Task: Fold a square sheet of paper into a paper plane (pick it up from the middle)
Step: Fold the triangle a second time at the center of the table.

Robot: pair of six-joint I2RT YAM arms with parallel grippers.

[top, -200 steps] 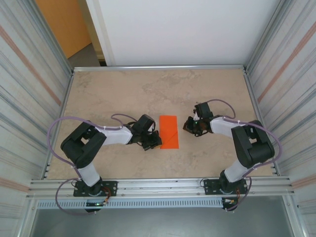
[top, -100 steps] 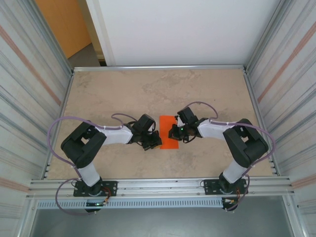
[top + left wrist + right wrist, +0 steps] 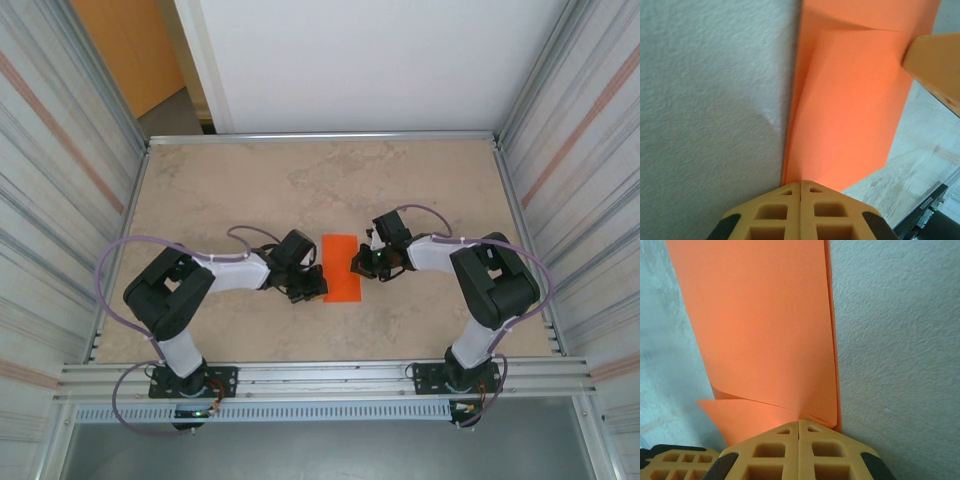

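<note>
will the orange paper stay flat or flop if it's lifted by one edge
Probably flops: the paper looks thin, and one folded flap curls up off it in the right wrist view. Likely very light, so a push may slide it across the table. The fold may stiffen it slightly.

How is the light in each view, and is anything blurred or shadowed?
Top external view: even light, sharp, the square sheet of paper vivid. Left wrist view: a soft shadow on the table beside the sheet's lifted edge. Right wrist view: the table looks grey-blue, the sheet saturated.
</note>
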